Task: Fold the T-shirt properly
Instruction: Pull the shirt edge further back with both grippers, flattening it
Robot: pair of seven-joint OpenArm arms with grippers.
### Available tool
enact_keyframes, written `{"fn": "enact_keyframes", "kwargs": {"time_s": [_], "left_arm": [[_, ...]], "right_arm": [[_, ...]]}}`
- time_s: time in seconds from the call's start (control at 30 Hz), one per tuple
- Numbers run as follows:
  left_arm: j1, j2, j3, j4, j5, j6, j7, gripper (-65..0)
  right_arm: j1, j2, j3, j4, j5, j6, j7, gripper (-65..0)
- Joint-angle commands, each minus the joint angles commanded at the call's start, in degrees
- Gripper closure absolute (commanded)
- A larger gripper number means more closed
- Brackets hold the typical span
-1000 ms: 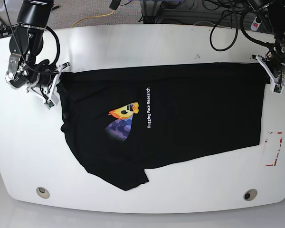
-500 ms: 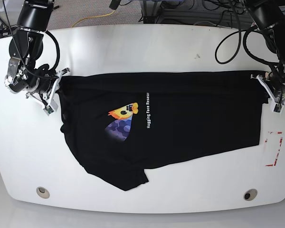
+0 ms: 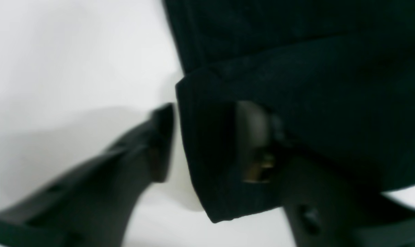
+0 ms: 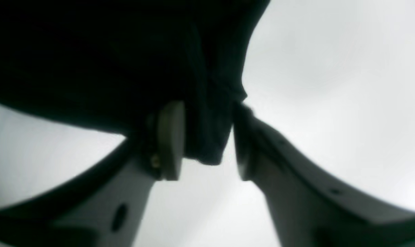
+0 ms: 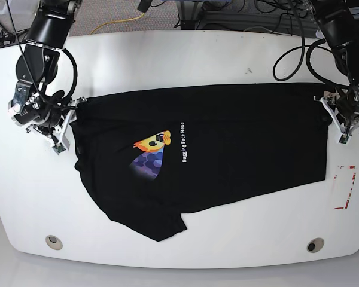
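The black T-shirt [image 5: 227, 149] lies flat on the white table [image 5: 185, 54], and its yellow-and-purple graphic [image 5: 149, 156] shows. Its far edge is folded over toward the front and covers the end of the white text [image 5: 183, 142]. My left gripper [image 5: 340, 122] is at the shirt's right folded corner. In the left wrist view its jaws [image 3: 204, 140] stand apart, with the hem [image 3: 207, 171] hanging between them and a white gap beside one finger. My right gripper [image 5: 61, 128] is at the left folded corner; its jaws [image 4: 205, 144] also stand apart around a fold of cloth [image 4: 207, 130].
A red-and-white marking [image 5: 345, 187] sits on the table at the right edge. Two round grommets [image 5: 54, 241] [image 5: 315, 245] are near the front edge. Cables lie beyond the far edge. One sleeve [image 5: 161, 224] points toward the front.
Both grippers have moved toward the front with the shirt's far edge. The fold has advanced and now covers more of the white text.
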State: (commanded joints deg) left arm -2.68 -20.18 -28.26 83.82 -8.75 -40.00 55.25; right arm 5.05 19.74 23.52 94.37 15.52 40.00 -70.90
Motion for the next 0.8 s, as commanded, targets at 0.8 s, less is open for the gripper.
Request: {"fn": "enact_keyframes", "kwargs": {"time_s": [0.8], "left_arm": [[6.77,-1.67,-2.02,3.69,-8.53,0.0,-0.09,-36.7]], "right_arm": [[-2.11,-5.27,9.49,-0.09,0.26,0.0,-1.05,-53.7]]}}
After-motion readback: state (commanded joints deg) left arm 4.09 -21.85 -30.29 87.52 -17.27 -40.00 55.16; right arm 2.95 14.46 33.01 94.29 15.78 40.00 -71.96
